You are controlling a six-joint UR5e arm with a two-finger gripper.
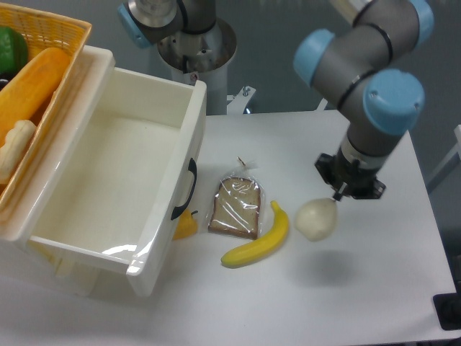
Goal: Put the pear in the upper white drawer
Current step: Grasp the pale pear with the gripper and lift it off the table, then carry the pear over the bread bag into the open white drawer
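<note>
Above the right half of the table (338, 303), in the one fixed camera view, the pear (317, 219) hangs clear of the surface, its soft shadow lying apart from it below and to the right, so it looks lifted rather than resting. The gripper (337, 196) sits directly over it at the pear's upper right, fingers narrowed onto the stem end; the contact is small and partly hidden, so I judge it a hold on the pear by its top. The pear's long axis tilts from the stem at upper right down to the rounded bottom at lower left. The relation that matters for the coming move is that the upper white drawer (162, 216) lies well to the left of the gripper, pulled open, with its inside bare and its near wall carrying the black handle (189, 189) facing the pear. Between them lie the banana (258, 241), just beside the pear's left, and the bagged bread slice (236, 207) farther left, both low on the table; the drawer's wall stands taller, so the carry probably needs height to pass over its rim. A yellow basket (50, 32) of food sits beyond the drawer at the upper left, apart from the path.
</note>
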